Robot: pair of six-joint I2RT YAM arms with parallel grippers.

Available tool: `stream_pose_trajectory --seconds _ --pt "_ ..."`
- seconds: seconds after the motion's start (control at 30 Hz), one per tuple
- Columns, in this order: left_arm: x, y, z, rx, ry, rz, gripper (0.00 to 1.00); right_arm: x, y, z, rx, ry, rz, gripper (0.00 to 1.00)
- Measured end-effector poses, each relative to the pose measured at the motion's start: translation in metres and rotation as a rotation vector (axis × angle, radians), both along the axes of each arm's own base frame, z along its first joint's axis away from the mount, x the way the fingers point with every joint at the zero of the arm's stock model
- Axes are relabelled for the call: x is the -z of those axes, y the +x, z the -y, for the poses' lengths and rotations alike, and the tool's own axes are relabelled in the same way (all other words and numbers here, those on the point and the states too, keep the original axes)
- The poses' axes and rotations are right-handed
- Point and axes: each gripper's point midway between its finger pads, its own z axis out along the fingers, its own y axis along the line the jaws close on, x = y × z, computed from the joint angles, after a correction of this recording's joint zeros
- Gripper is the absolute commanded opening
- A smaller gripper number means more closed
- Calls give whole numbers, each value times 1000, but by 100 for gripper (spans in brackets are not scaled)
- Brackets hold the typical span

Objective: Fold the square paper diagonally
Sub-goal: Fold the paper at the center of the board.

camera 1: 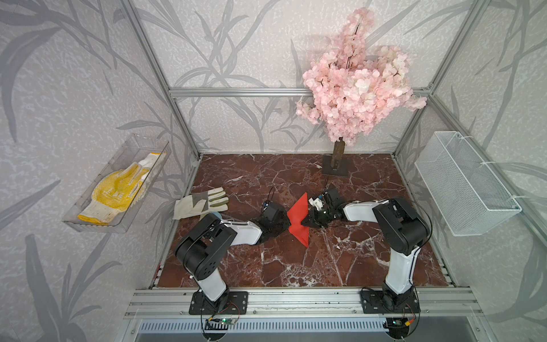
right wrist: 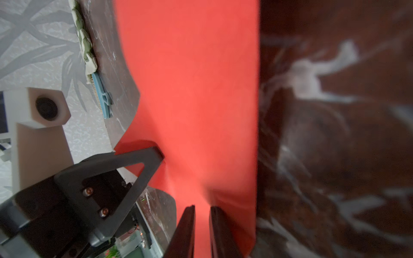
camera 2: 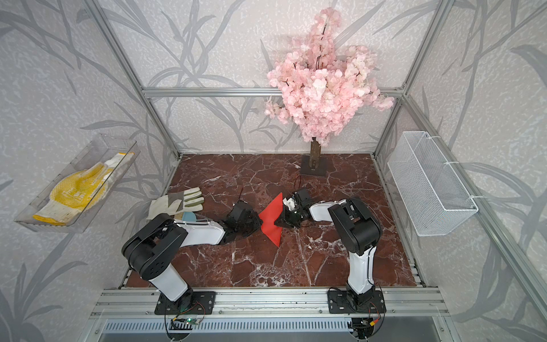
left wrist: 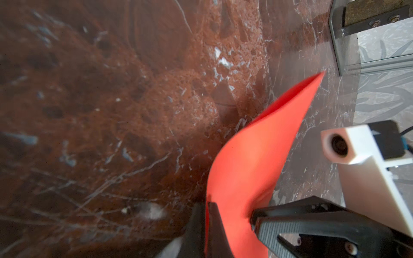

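Both top views are bright and evenly lit by soft light from above, with no harsh glare. The left arm [camera 1: 207, 248] and right arm [camera 1: 399, 231] throw only faint, soft-edged shadows onto the marble tabletop [camera 1: 296, 266]. The blossom tree [camera 1: 355, 88] leaves a pale shadow on the back wall [camera 1: 236, 44]. Wide-angle distortion bows the aluminium frame posts [camera 1: 154, 59] toward the picture edges, though focus is sharp throughout.

In the left wrist view the near tabletop is smeared and out of focus, a pale sheen lies on the far marble, and the tip of the square paper [left wrist: 245, 167] is fairly sharp. In the right wrist view the paper looks soft and the marble beside it dissolves into streaky blur.
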Motion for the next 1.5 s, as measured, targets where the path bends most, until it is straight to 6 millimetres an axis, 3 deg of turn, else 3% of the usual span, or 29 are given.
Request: stream_pose_trajectory --seconds 0.37,0.8,1.5 --pt "0 1 0 -6 0 5 0 3 -34 7 -35 62 -50 5" --pt "0 2 1 -10 -2 9 0 5 -57 14 -18 100 -88 0" --pt "1 2 0 -13 -3 15 0 6 -90 15 -2 155 -121 0"
